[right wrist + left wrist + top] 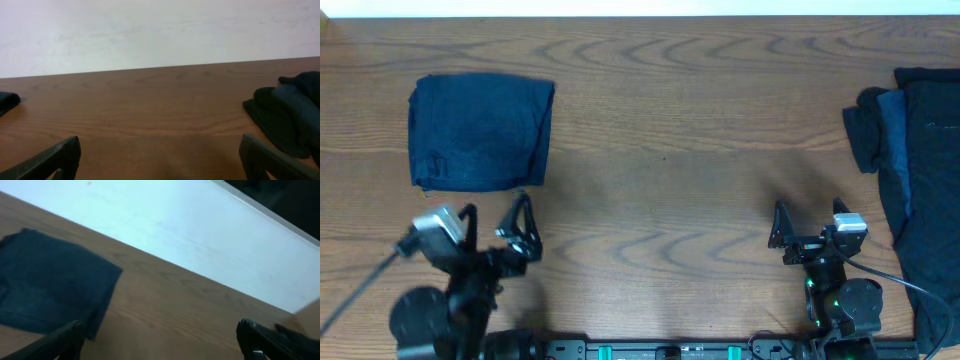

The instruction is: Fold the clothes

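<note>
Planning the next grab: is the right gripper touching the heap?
Apart. Overhead shows bare table between the open right gripper and the heap.

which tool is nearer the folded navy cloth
Left. The left tool is just short of the folded navy cloth rectangle; the right tool is far to its right.

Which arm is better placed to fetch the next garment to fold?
Right. The unfolded pile lies at the right edge of the table, beside the right arm, whose jaws stand open and empty. The left arm sits by the folded garment, across the table from the pile.
</note>
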